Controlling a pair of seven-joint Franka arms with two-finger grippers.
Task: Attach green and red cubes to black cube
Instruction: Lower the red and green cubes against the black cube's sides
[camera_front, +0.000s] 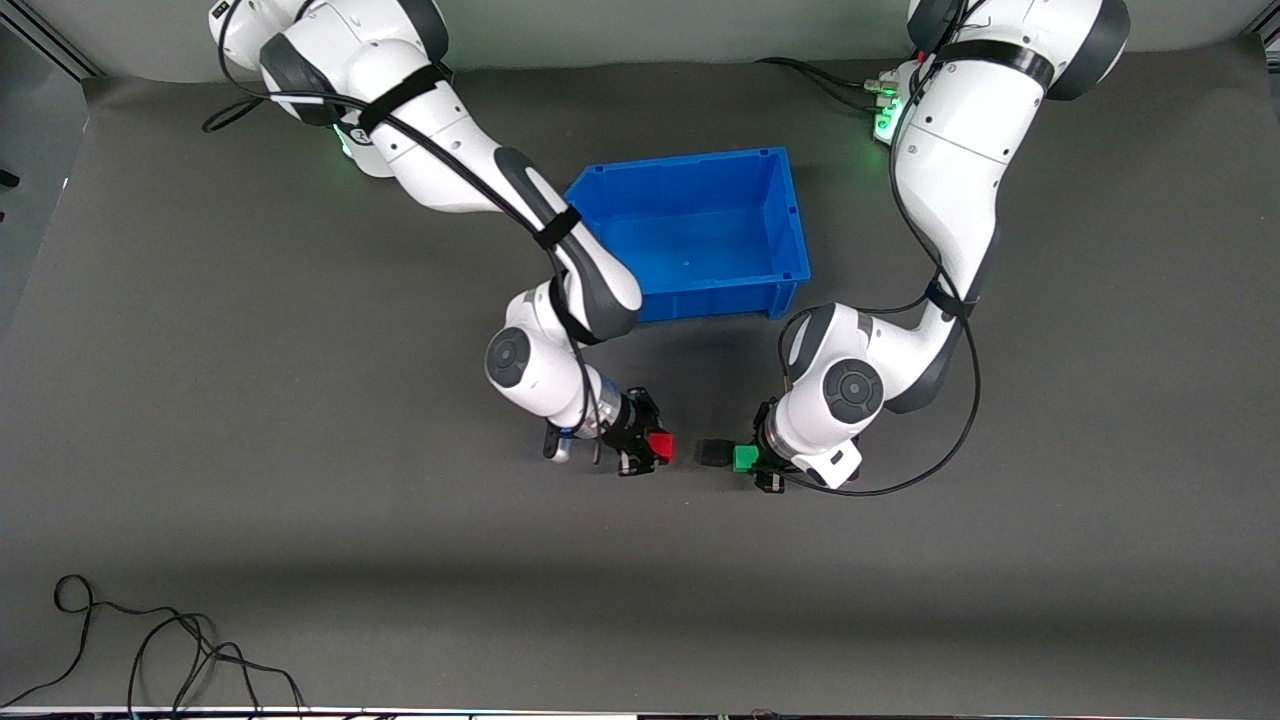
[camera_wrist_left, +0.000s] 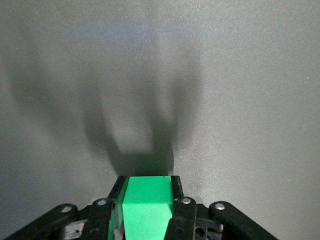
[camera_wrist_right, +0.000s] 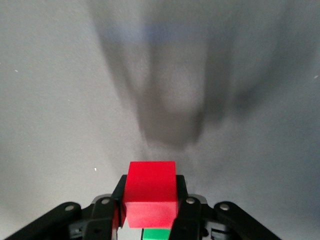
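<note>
Left gripper (camera_front: 752, 462): fingers clamp the green cube (camera_front: 745, 458), one of one.
Black cube (camera_front: 712, 452): one, touching the green cube's outer face.
Right gripper (camera_front: 650, 450): fingers clamp the single red cube (camera_front: 660, 446), facing the black cube across a gap.
Blue bin (camera_front: 790, 215): one, well apart.

Matt dark-grey worktop covering (camera_front: 250, 420), finely grained and cloth-like. Near it, toward the robots' bases, a glossy blue moulded-plastic bin (camera_front: 790, 215) with smooth walls. Small bright green plastic cube (camera_wrist_left: 146, 210) and small bright red plastic cube (camera_wrist_right: 151, 194): smooth, satin faces. Small black cube (camera_front: 711, 452), touching the green one: dull, matt. Jaws: black matt plastic with bright metal screw heads. Arm shells: glossy white plastic.
</note>
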